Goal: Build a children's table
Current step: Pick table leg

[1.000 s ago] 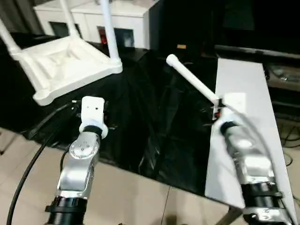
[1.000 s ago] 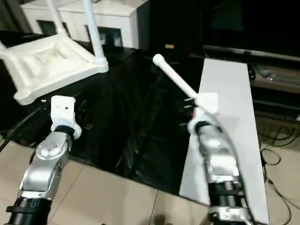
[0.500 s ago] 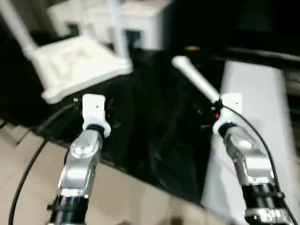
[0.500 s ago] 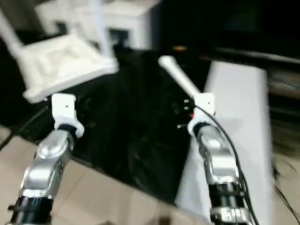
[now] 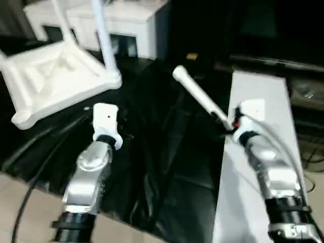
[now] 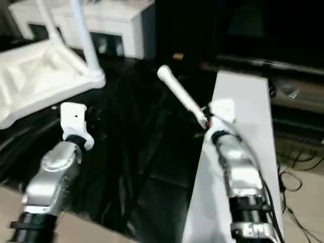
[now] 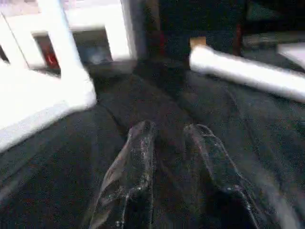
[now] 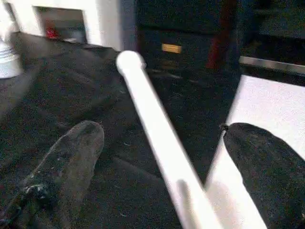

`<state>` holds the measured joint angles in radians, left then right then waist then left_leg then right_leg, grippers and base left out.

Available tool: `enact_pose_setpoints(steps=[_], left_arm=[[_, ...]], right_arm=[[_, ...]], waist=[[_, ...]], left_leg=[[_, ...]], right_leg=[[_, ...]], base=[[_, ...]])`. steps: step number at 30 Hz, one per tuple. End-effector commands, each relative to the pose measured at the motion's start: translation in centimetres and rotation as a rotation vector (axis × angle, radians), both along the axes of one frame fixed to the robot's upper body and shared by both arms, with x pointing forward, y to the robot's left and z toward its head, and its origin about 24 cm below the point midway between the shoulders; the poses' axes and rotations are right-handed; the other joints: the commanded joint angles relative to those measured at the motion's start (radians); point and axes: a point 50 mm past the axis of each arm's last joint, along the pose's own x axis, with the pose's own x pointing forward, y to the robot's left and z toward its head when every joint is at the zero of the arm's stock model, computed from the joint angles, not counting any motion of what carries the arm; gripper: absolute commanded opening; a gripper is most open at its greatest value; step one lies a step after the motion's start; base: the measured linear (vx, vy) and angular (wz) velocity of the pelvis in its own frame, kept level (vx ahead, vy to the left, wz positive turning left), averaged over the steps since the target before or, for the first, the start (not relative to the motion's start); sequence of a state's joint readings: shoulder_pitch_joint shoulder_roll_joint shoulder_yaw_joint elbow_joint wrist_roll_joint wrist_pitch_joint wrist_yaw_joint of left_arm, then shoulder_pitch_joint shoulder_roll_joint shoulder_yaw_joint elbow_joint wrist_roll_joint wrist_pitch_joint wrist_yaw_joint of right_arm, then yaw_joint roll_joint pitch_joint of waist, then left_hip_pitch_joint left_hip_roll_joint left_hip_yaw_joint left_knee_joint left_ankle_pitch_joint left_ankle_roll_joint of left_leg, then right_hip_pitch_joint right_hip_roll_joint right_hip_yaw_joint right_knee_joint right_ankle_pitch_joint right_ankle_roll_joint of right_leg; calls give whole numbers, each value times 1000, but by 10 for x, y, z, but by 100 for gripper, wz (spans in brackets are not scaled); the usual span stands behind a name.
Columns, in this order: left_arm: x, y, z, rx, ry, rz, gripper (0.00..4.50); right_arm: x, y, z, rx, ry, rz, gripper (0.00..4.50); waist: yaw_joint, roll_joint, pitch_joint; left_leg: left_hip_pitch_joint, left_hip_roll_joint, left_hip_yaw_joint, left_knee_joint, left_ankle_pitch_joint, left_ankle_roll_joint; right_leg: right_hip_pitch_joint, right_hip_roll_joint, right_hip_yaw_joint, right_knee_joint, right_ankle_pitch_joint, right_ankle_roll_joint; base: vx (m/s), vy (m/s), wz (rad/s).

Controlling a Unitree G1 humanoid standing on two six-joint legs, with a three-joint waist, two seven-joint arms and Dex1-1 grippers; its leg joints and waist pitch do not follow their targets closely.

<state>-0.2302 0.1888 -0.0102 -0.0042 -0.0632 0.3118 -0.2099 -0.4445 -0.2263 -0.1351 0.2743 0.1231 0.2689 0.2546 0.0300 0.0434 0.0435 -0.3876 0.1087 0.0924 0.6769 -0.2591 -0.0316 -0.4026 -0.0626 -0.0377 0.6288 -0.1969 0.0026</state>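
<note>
Table leg (image 8: 157, 129) between spread right hand (image 8: 162, 143) fingers.

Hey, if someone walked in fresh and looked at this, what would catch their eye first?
Probably the loose white leg lying slantwise on the black cloth, with the right gripper wide open around it. Next, the upside-down white table at far left, legs pointing up.

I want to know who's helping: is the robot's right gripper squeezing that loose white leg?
No, the right gripper is wide open, and the loose leg runs between its fingers untouched.
</note>
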Motion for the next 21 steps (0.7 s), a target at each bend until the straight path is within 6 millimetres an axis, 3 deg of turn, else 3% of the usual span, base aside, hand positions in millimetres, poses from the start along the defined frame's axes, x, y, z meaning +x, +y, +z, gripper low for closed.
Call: enact_pose_setpoints(steps=[1,2,3,4,5,6,7,8,9,11,13,16,20,21], left_arm=[[-5,-8,-3,-39,48,-94,123],[-6,-10,-3,-75,72,-130,123],[-9,-14,-3,-98,94,-180,140],[-11,-16,-3,-113,111,-228,140],[-14,-20,-2,-149,183,-309,160],[-16,-21,-2,-156,206,-337,160],[-16,-21,-2,-156,206,-337,168],[-17,-21,-2,-150,229,-364,168],[-19,-21,-2,-136,242,-388,178],[-21,-21,-2,-112,257,-428,199],[-23,-22,-1,-113,264,-453,203],[-24,-22,2,-111,271,-473,236],[-27,-22,5,-90,292,-520,261],[-27,-22,5,-90,291,-520,281]], right_arm=[[4,-16,0,7,1,-29,448],[6,-21,0,4,6,-35,448],[8,-26,-2,-1,16,-43,450],[10,-30,-4,-4,25,-48,450],[14,-40,-15,-25,84,-19,450],[15,-43,-19,-34,107,-2,450],[15,-43,-19,-34,107,-2,450],[15,-45,-23,-49,130,20,450],[15,-48,-27,-61,155,39,450],[15,-55,-34,-72,204,63,450],[16,-58,-38,-91,230,55,450],[18,-61,-42,-87,262,58,450],[17,-58,-50,-136,322,130,450],[17,-57,-51,-141,325,133,450]], waist=[[-1,15,-74],[0,9,-70],[4,3,-60],[6,19,-54],[-6,14,-47],[-9,13,-44],[-8,10,-42],[-10,8,-41],[-10,19,-44],[-16,17,-46],[-18,17,-48],[-30,17,-52],[-37,16,-53],[-34,20,-54]], left_leg=[[22,76,-7,-72,363,80],[22,78,-2,-79,273,77],[20,81,7,-94,76,70],[29,83,15,-104,-93,54],[33,89,23,-115,-236,22],[28,89,22,-119,-273,15],[35,92,31,-120,-307,11],[33,91,36,-119,-307,15],[29,91,40,-119,-288,21],[16,94,42,-119,-243,34],[19,95,47,-116,-218,49],[5,97,46,-114,-182,71],[6,97,48,-109,-174,93],[8,98,50,-108,-150,105]], right_leg=[[49,-52,27,-33,244,-263],[49,-60,31,-37,186,-281],[53,-70,33,-53,51,-310],[51,-76,34,-63,-76,-321],[44,-77,31,-73,-188,-319],[50,-75,29,-77,-225,-307],[40,-76,31,-87,-267,-287],[39,-77,32,-90,-281,-279],[43,-82,31,-89,-298,-269],[49,-83,27,-87,-287,-263],[46,-83,27,-88,-270,-270],[52,-87,21,-80,-256,-282],[47,-85,19,-79,-245,-303],[47,-84,18,-77,-213,-311]], base=[[0,0,0],[0,0,0],[0,0,0],[-62,2,12],[-62,2,12],[-71,6,8],[-65,5,8],[-65,5,8],[0,0,0],[0,0,0],[0,0,0],[0,0,0],[0,0,0],[0,0,0]])
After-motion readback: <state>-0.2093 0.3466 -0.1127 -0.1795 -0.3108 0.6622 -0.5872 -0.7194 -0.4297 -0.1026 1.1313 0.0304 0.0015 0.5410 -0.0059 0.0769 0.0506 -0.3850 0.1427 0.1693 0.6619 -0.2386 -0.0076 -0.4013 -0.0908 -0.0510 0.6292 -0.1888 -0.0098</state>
